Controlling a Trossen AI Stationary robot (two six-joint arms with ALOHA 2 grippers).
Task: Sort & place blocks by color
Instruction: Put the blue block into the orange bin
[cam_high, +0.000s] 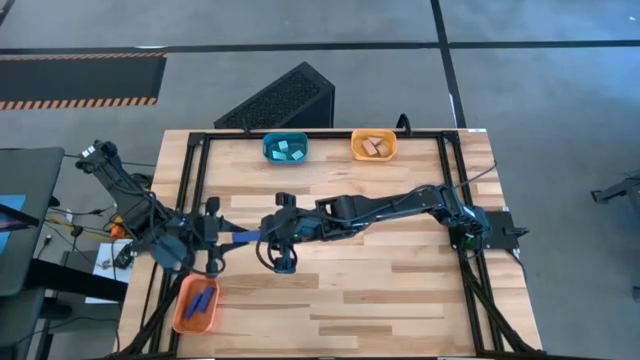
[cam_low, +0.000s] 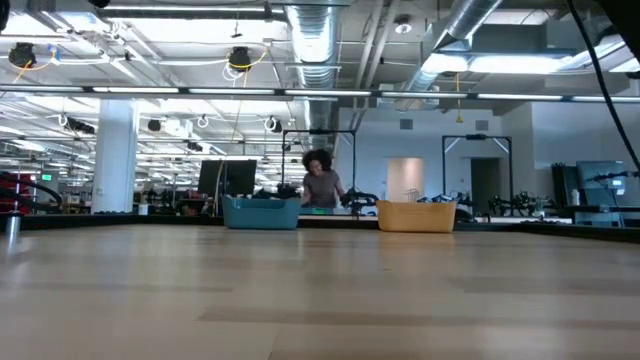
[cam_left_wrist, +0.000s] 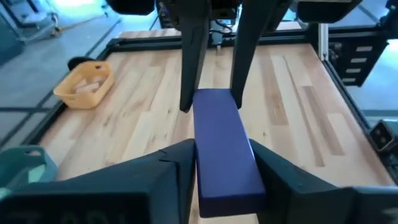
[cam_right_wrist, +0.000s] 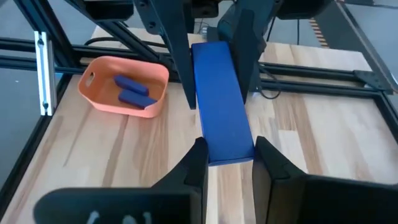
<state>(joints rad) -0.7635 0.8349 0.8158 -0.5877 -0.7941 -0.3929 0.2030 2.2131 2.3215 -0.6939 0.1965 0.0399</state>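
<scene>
A dark blue oblong block (cam_high: 245, 237) hangs level over the table's left half, between my two grippers. My left gripper (cam_high: 222, 240) has its left end and my right gripper (cam_high: 268, 237) its right end, the right shut on it, the left still closing. In the left wrist view the block (cam_left_wrist: 224, 149) runs from my left gripper (cam_left_wrist: 224, 177) to the right gripper's fingers beyond. In the right wrist view the block (cam_right_wrist: 221, 106) leads away from my right gripper (cam_right_wrist: 230, 163). Neither arm shows in the low view. My left gripper is closing on the block's left end (cam_left_wrist: 227, 183) between its two fingers, coming level from the table's left, fingers along the block. The block is lifted clear and lies level. My right gripper pinches the block's right end (cam_right_wrist: 229, 152) between its two fingers, coming level from the table's right, fingers along the block.
A teal tray (cam_high: 285, 148) with cyan blocks and an orange tray (cam_high: 373, 146) with tan blocks stand at the far edge. Another orange tray (cam_high: 197, 303) with two blue blocks (cam_right_wrist: 132, 93) sits at the near left corner. A person (cam_low: 322, 185) stands beyond the table.
</scene>
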